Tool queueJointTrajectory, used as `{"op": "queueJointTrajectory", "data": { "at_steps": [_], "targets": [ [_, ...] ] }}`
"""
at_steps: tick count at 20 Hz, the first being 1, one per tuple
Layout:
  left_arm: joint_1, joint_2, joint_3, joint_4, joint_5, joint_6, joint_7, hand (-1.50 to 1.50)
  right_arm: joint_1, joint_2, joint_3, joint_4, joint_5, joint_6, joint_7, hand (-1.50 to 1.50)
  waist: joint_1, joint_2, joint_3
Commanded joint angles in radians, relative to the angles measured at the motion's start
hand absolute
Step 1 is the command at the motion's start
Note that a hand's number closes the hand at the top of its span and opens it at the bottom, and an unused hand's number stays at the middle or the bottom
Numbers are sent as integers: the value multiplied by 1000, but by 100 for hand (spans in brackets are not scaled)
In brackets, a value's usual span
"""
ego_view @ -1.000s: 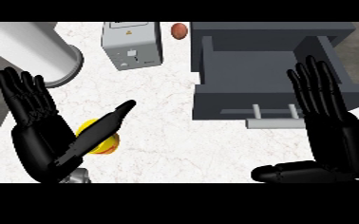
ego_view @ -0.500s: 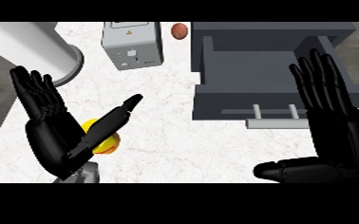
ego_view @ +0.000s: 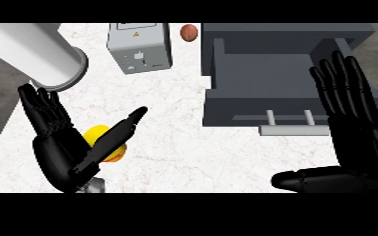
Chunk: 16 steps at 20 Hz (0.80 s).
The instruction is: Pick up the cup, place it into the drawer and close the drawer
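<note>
Yellow cup (ego_view: 102,141) behind open left hand (ego_view: 63,150)

No legible text is seen; only a small warning-triangle sign is made out on the grey appliance (ego_view: 139,46).

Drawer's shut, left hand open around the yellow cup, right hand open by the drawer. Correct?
One thing is off: the drawer is open, its empty inside showing in the head view. The rest stands: the left hand is open around the yellow cup, and the right hand is open by the drawer.
</note>
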Motion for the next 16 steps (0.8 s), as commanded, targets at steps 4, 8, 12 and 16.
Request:
{"op": "queueJointTrajectory", "data": {
  "at_steps": [4, 8, 12, 16],
  "targets": [
    [114, -1, -78, 41, 108, 114, -118, -150, 42, 28, 64, -11, 72, -10, -30, -150, -1, 0, -1],
    [132, -1, 37, 89, 237, 55, -227, -150, -67, -45, -80, 33, -73, 37, 25, -150, 3, 1, -1],
    [173, 12, 94, 77, 313, 7, -287, -150, -96, -30, -65, 48, -24, 0, 34, -150, 5, 0, -1],
    [204, -1, 77, 212, 478, 7, -481, -150, 10, 5, -6, -22, -16, 17, 11, -150, 1, 0, -1]
  ]
}}
